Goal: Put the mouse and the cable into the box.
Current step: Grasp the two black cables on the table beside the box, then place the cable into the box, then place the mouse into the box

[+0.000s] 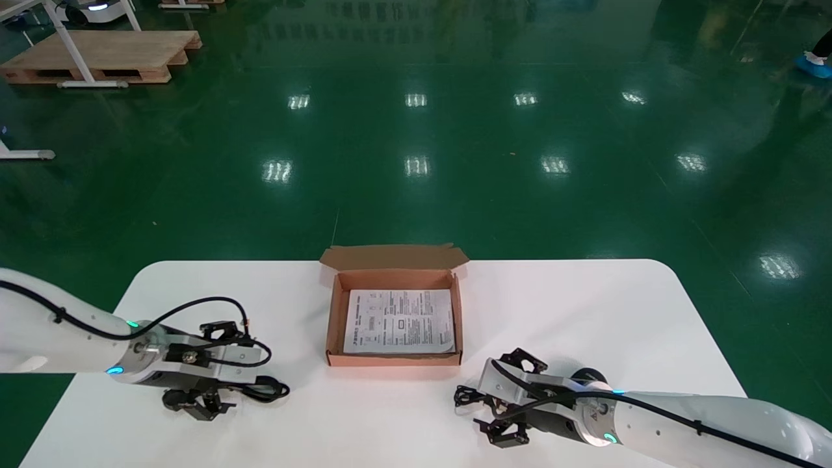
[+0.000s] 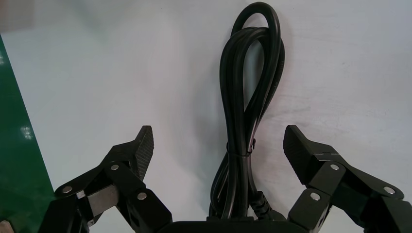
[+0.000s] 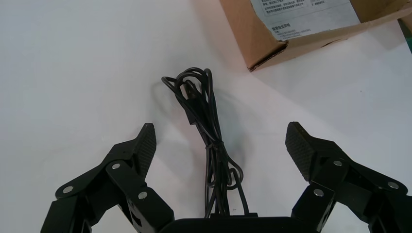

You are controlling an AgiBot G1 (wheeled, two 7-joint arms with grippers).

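Note:
A thick black cable bundle (image 1: 268, 390) (image 2: 236, 121), tied at its middle, lies on the white table at the left. My left gripper (image 1: 229, 369) (image 2: 218, 131) hangs open over it, one finger on each side, not touching. A black mouse (image 1: 588, 376) sits at the right, mostly hidden behind my right arm. Its thin coiled cord (image 1: 468, 396) (image 3: 201, 104) lies toward the box. My right gripper (image 1: 506, 396) (image 3: 219, 126) stands open astride that cord. The open cardboard box (image 1: 333, 318) (image 3: 257, 46) stands between the arms, at the middle of the table.
A printed paper sheet (image 1: 398, 320) covers the box floor. The box lid flap (image 1: 393, 257) is folded back at the far side. The white table (image 1: 585, 312) has rounded far corners; green floor lies beyond it.

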